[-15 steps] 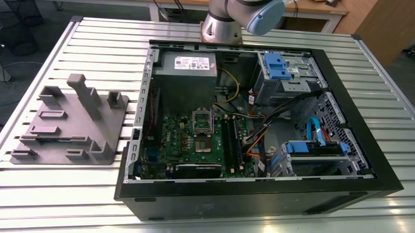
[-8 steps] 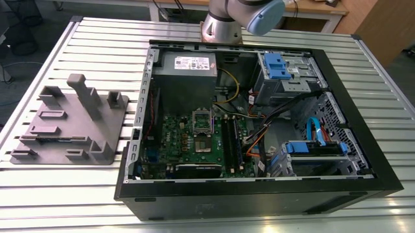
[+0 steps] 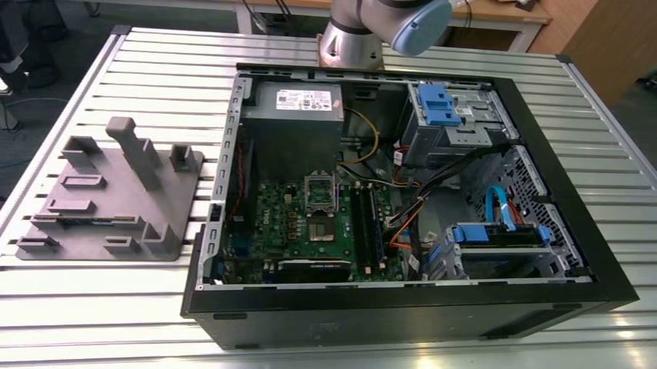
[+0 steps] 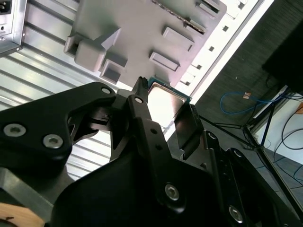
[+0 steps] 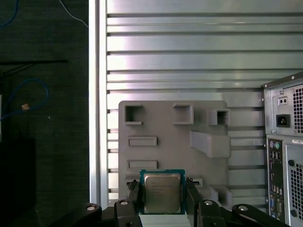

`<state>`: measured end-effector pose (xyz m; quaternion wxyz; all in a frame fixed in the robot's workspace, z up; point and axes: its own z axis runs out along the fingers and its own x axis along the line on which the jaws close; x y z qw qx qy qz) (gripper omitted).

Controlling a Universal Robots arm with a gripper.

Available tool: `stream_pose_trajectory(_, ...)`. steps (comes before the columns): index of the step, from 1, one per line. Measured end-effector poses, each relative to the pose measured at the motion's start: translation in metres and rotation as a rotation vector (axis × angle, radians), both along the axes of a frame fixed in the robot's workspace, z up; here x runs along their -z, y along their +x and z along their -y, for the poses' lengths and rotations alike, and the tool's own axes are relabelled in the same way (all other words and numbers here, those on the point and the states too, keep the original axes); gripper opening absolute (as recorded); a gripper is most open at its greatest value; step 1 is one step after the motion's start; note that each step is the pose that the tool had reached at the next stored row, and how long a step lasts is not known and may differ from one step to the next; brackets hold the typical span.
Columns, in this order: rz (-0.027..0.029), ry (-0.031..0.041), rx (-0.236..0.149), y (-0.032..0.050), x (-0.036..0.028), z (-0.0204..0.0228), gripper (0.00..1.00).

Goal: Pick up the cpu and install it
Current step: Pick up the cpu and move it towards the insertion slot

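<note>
First wrist view: fingers (image 5: 192,201) closed on the chip (image 5: 162,193), pinching two opposite edges.
Chip: likely light, stiff, fragile, slick-topped; the edges suit gripping best.

The cpu (image 5: 162,192) has a smooth silvery metal top with a dull sheen, rimmed in green board. The pincer (image 5: 162,197) is black – matt, with shiny metal screws. The fixture block (image 5: 165,127) is matt grey plastic; the bench (image 3: 154,69) is bare ribbed metal, brightly reflective. The computer case (image 3: 411,311) is matt black outside, bare grey sheet metal within
</note>
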<state>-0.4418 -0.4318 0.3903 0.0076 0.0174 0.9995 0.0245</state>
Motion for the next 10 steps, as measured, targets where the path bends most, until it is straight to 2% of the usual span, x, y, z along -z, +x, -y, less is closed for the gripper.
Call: stream_pose_trajectory(10,0.0001,0.0001,0.000,0.0174,0.0004,0.0000,0.47)
